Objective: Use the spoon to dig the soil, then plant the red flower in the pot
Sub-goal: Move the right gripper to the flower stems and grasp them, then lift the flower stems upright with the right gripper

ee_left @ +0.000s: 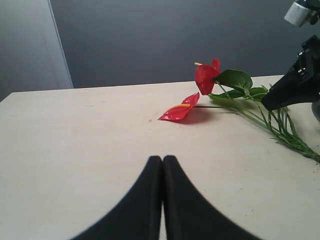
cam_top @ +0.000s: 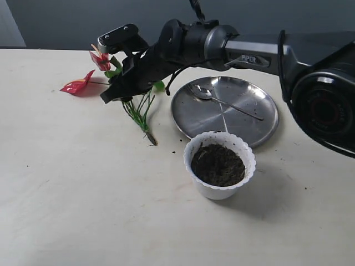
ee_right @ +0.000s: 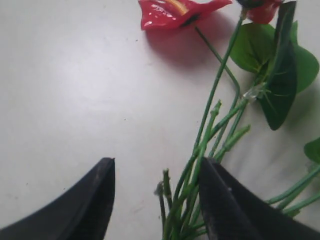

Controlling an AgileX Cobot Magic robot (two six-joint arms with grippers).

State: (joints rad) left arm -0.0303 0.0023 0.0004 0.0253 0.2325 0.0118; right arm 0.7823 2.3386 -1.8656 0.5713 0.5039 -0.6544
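Right gripper [ee_right: 156,200] half open over the stems of the red flower [cam_top: 131,102], upper left of exterior frame; stems running down-right toward the pot [cam_top: 219,164]. Left gripper [ee_left: 162,200] pressed together, farther away.

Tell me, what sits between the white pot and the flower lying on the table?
Nothing but bare table and a few soil crumbs separates the pot from the red flower stem tips, seen in the exterior view.

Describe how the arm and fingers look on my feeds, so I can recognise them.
The right arm is glossy dark grey-black with a pale PIPER marking, a bulky round joint and a black cable. Both grippers carry smooth matte black fingers tapering to curved tips, like those in the right wrist view.
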